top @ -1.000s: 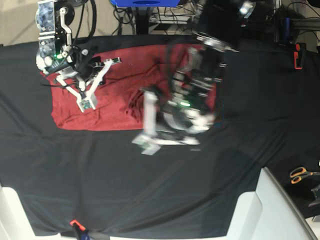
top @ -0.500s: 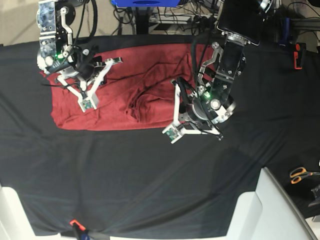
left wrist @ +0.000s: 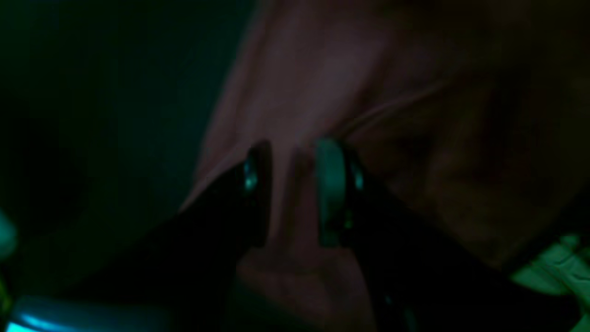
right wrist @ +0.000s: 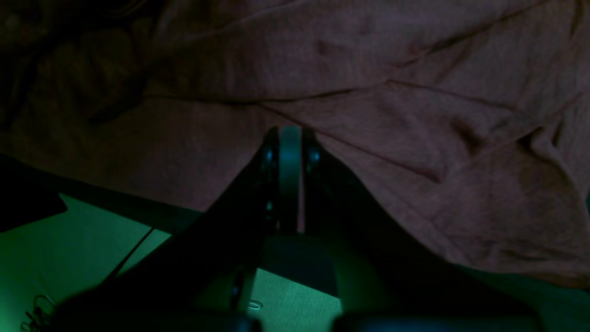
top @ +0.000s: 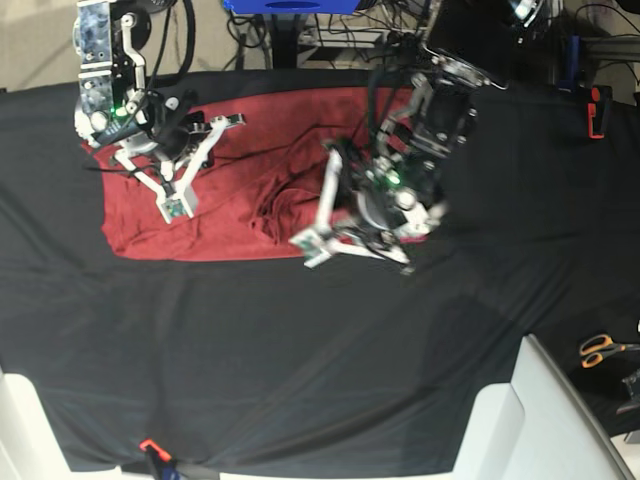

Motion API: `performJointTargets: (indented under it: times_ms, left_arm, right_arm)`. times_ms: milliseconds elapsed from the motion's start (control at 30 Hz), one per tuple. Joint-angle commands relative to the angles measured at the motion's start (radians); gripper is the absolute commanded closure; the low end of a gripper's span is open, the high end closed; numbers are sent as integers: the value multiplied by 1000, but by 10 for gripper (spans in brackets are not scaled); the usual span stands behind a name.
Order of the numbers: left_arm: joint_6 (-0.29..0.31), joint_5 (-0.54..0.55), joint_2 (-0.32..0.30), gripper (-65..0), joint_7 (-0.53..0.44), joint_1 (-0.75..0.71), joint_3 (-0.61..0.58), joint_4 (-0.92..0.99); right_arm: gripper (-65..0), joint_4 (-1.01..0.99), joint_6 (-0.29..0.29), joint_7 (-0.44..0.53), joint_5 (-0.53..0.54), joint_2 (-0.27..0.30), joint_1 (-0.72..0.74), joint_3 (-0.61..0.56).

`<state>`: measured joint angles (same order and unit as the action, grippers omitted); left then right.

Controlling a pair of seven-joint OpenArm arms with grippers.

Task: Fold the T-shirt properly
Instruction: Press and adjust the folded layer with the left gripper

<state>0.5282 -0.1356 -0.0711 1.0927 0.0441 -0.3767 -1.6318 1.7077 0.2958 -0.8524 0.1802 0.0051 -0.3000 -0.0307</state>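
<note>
Black cloth covers the desk from its near edge up to the shirt, with orange-handled scissors out at the near corner. Beyond that bare stretch, the maroon T-shirt lies along the far part of the desk, flat under one arm and rumpled into folds toward the middle. The left hand now stands with its fingers slightly parted and a ridge of red cloth between them; I judge it is letting go or re-gripping, so this fold looks unfinished. Compared with the earlier frames, this arm has swung inward over the shirt's bunched edge, and its fingers, clenched a second ago, have parted. Farther back, the right hand stays clenched, its tips pressed on the flat cloth, and has not moved.
</note>
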Motion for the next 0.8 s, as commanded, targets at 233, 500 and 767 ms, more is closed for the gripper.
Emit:
performJointTargets:
  times_ms: [233,500,767]
  left_arm:
    - [-1,-11,20,-173,-7,18,6,41]
    - [0,-11,20,-174,-6,21,8,43]
    - [5,-11,12,-174,-6,20,9,40]
  right_arm:
    - [-8,15,1,14,6,3,3,1]
    - [-8,15,1,14,6,3,3,1]
    - [-8,15,1,14,6,3,3,1]
